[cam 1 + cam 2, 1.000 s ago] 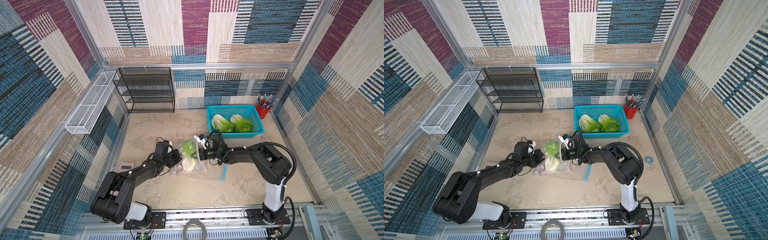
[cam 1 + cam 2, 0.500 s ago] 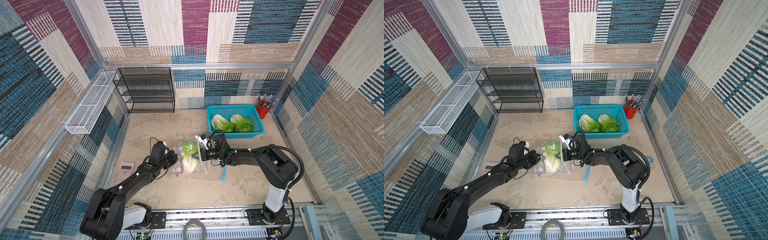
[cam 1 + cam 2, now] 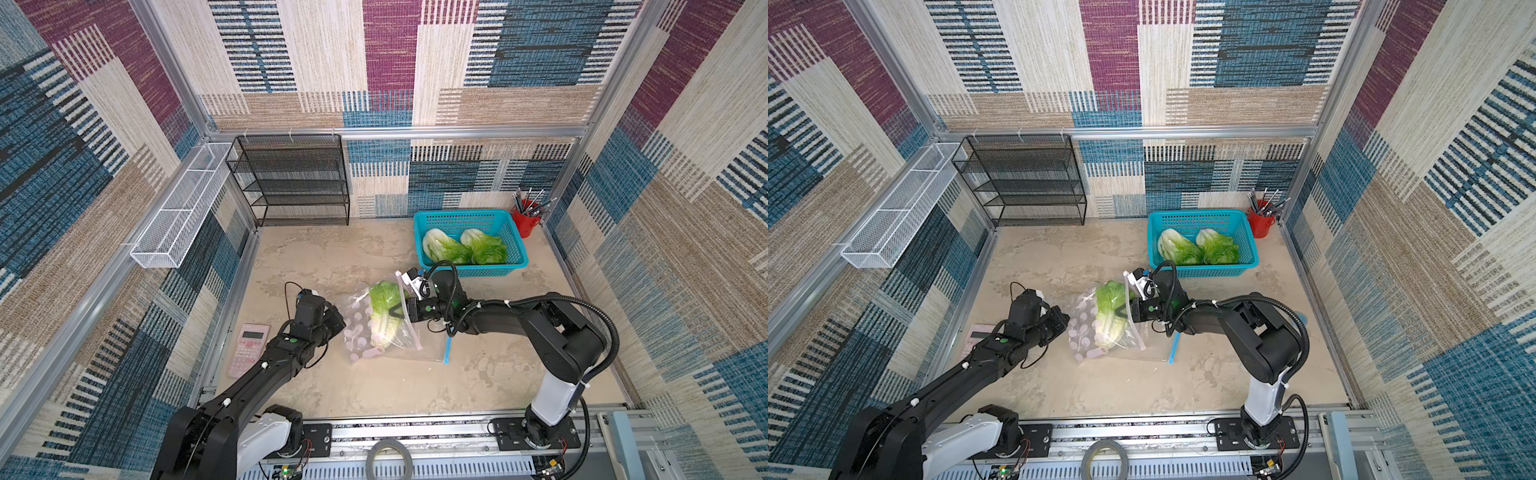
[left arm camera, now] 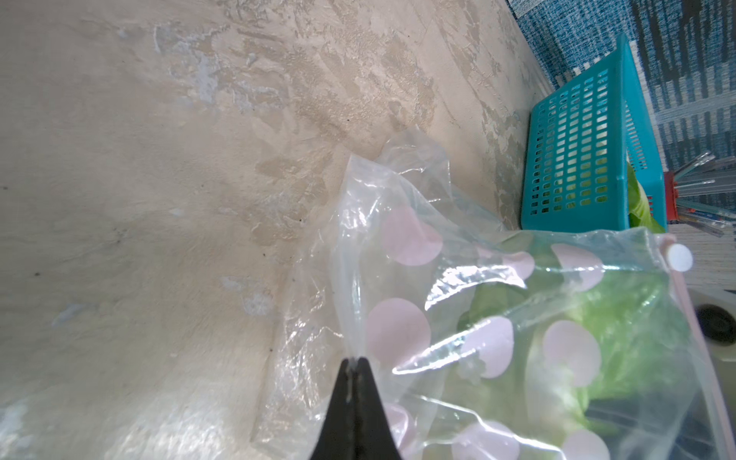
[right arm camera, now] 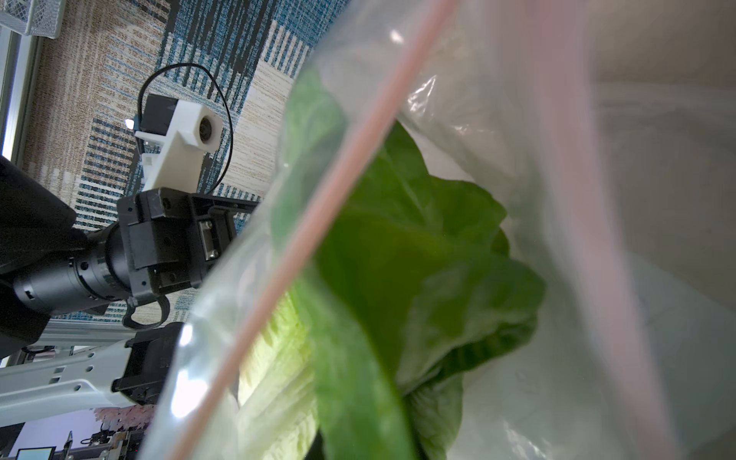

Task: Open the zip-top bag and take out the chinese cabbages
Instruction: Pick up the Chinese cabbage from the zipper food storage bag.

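Observation:
The zip-top bag, clear with pink dots, lies mid-table, its pink zip strip parted. One of the chinese cabbages sits in the mouth, green leaves toward the basket, white stalk deeper in. My right gripper reaches in from the right and is shut on this cabbage; in the right wrist view the leaves hide the jaws. My left gripper is shut on a fold of the bag's film at the far end from the mouth. Two more cabbages lie in the teal basket.
A red cup of pens stands right of the basket. A pink calculator lies by the left wall. A black mesh rack stands at the back left, with a white wire tray on the left wall. A blue strip edges the film.
My left arm has drawn back a little to the left, keeping its hold on the bag. The right gripper and cabbage have barely shifted.

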